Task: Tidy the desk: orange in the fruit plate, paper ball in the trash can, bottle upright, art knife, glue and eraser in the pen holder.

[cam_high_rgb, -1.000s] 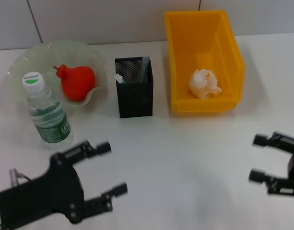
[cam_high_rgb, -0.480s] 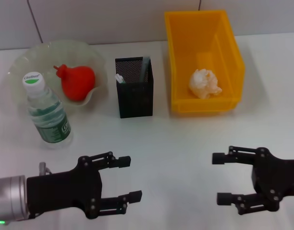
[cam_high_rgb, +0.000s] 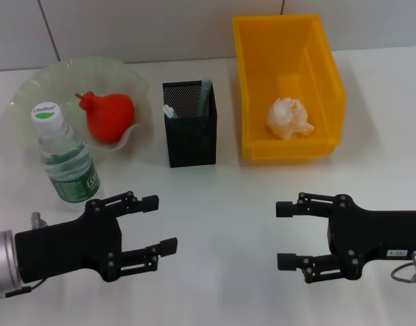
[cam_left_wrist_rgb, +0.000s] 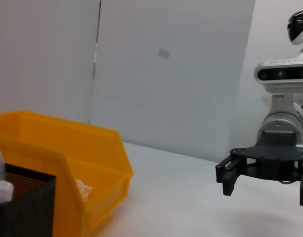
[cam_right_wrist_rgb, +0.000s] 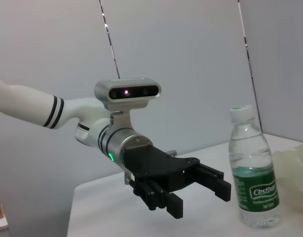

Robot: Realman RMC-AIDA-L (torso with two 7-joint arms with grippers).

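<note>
Two grippers are hovering low over the near part of the white table (cam_high_rgb: 228,197), facing each other across a bare stretch. The left gripper (cam_high_rgb: 159,223) is sitting near the front left, its black fingers spread apart with nothing between them; the right wrist view is showing the same gripper (cam_right_wrist_rgb: 200,190) with its jaws apart beside the bottle. The right gripper (cam_high_rgb: 285,234) is sitting near the front right, its fingers likewise parted and holding nothing, and the left wrist view is catching it (cam_left_wrist_rgb: 267,175) farther off over the table.

The bottle (cam_high_rgb: 64,155) is standing upright at the left, white cap up, just in front of the plate (cam_high_rgb: 31,85) and overlapping its near rim in the head view. The orange (cam_high_rgb: 109,115) is lying in the plate, its stem nub pointing away to the left. The holder (cam_high_rgb: 189,132) is standing between the plate and the bin (cam_high_rgb: 262,88). Inside it the glue (cam_high_rgb: 169,111) is showing its white end at the left side, and the knife (cam_high_rgb: 204,97) is leaning as a grey rod toward the right corner. The eraser is not showing; whether it is inside the mesh cannot be told. The paper ball (cam_high_rgb: 290,117) is lying on the floor of the bin, toward its near wall. The bin is standing at the back right, close to the wall (cam_high_rgb: 160,27).
</note>
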